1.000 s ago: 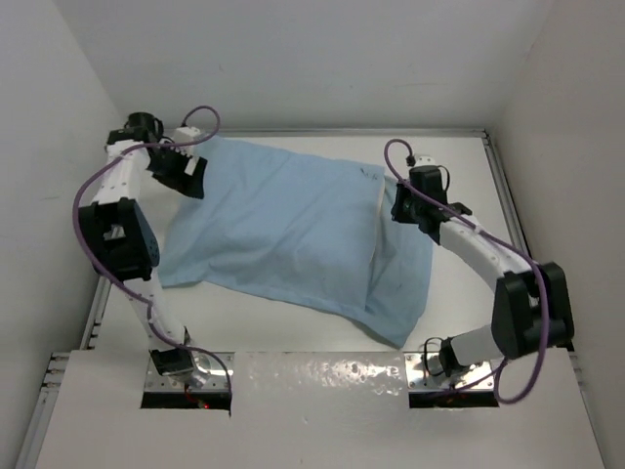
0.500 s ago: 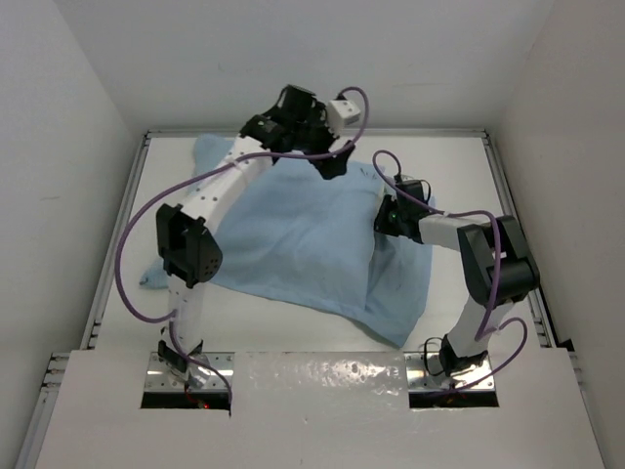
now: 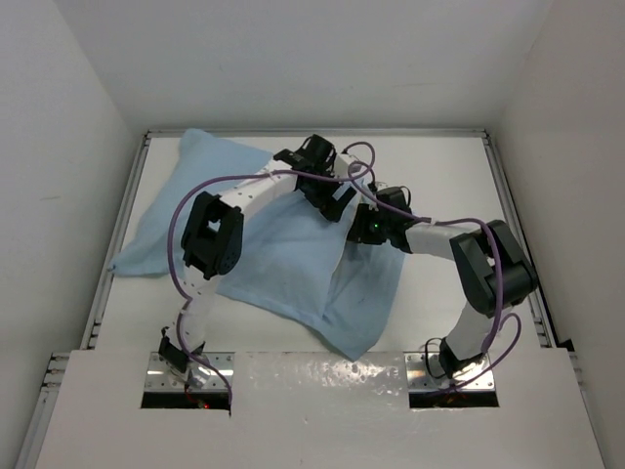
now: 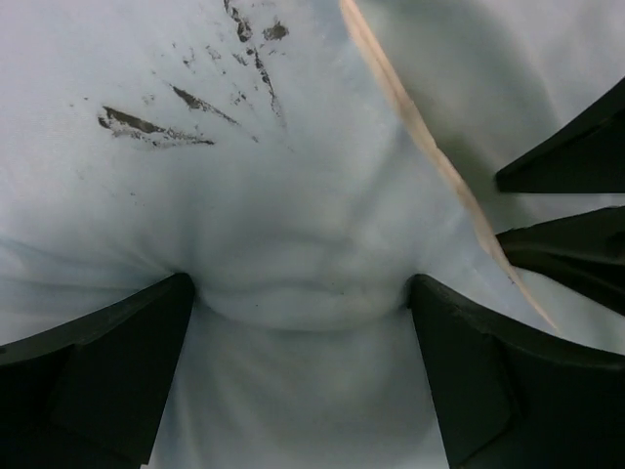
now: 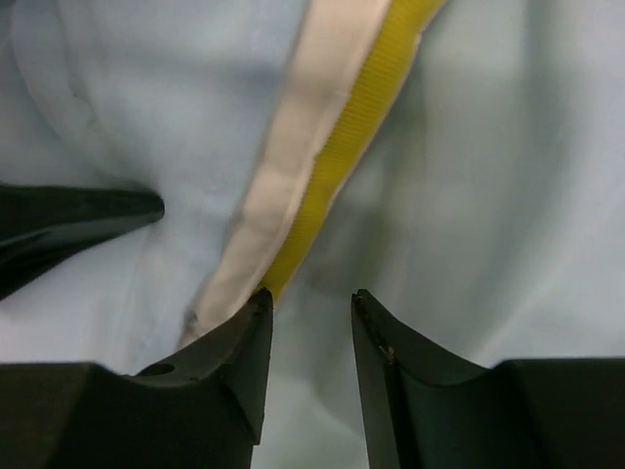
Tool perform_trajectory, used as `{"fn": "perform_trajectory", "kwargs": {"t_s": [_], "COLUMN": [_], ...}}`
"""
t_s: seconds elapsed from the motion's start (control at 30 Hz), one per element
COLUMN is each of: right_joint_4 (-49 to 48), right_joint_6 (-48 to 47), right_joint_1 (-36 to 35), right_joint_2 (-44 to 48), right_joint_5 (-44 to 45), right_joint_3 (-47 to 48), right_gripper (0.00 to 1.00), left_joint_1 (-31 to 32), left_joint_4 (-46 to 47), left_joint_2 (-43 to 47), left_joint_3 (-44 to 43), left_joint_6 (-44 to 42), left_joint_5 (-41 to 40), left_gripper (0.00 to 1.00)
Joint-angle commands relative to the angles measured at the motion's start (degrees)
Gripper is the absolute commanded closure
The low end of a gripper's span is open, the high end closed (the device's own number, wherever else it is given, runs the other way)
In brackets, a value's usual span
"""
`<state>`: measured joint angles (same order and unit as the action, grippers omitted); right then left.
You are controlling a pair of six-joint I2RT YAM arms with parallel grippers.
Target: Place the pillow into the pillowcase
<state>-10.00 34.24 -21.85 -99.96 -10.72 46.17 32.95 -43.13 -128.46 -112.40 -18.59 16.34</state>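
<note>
The light blue pillowcase (image 3: 259, 249) lies spread over the table, bulging as if stuffed. The pillow is hidden in the top view. Only its white seam and yellow edge (image 5: 363, 117) show at the case's opening in the right wrist view. My left gripper (image 3: 337, 202) reaches to the middle of the case. Its fingers are wide open around a puffy fold of blue cloth (image 4: 298, 293). My right gripper (image 3: 363, 227) is right beside it. Its fingers stand narrowly apart with blue cloth between them (image 5: 311, 303), just below the yellow edge.
White walls enclose the table on three sides. The case's far left corner (image 3: 195, 142) lies close to the back wall. Dark smudges (image 4: 176, 122) mark the cloth. The right gripper's fingers (image 4: 566, 244) show in the left wrist view.
My left arm left the case's far left corner and swung to the middle. My right gripper moved left towards it. The whole pillowcase shifted left.
</note>
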Motion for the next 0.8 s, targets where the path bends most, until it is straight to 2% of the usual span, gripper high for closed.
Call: {"fn": "perform_trajectory", "kwargs": {"t_s": [0.0, 0.03, 0.07, 0.1, 0.13, 0.3, 0.37, 0.5, 0.6, 0.77], "right_joint_4": [1.6, 1.0, 0.9, 1.0, 1.3, -1.0, -4.2, -11.1, -13.2, -15.3], "right_joint_6": [-0.7, 0.1, 0.5, 0.7, 1.1, 0.5, 0.5, 0.7, 1.4, 6.3], "right_joint_1": [0.5, 0.5, 0.6, 0.6, 0.5, 0.3, 0.1, -2.1, -2.8, -4.5], "right_joint_2": [3.3, 3.5, 3.7, 4.0, 4.2, 5.6, 5.8, 5.2, 3.5, -1.4], "right_joint_5": [1.0, 1.7, 3.4, 4.3, 5.6, 10.6, 10.4, 7.3, 5.9, 5.6], "right_joint_3": [-1.1, -1.7, -2.3, -2.4, -2.5, -3.1, -3.4, -3.4, -1.9, 0.0], "right_gripper": [0.61, 0.6, 0.58, 0.57, 0.58, 0.73, 0.74, 0.58, 0.52, 0.39], "left_joint_1": [1.5, 1.3, 1.2, 0.9, -0.1, -3.9, -3.9, -3.9, -4.0, -4.2], "left_joint_4": [0.2, 0.0, -0.4, -1.2, -1.5, -1.2, -2.0, -2.9, -3.4, -2.5], "left_joint_2": [0.1, -0.2, -0.3, -0.4, 0.5, 9.5, 12.3, 19.0, 20.8, 21.6], "left_joint_3": [7.7, 8.6, 9.0, 9.0, 9.0, 6.8, 5.4, 6.6, 7.6, 6.1], "left_joint_6": [-0.8, -1.5, -2.1, -3.1, -3.1, -3.7, -5.5, -8.0, -8.0, -2.7], "left_joint_5": [-1.5, -2.0, -2.6, -3.1, -3.1, 3.5, 5.4, 10.6, 14.8, 22.3], "left_gripper": [0.11, 0.26, 0.7, 0.91, 1.0, 1.0, 1.0, 1.0, 1.0, 1.0]}}
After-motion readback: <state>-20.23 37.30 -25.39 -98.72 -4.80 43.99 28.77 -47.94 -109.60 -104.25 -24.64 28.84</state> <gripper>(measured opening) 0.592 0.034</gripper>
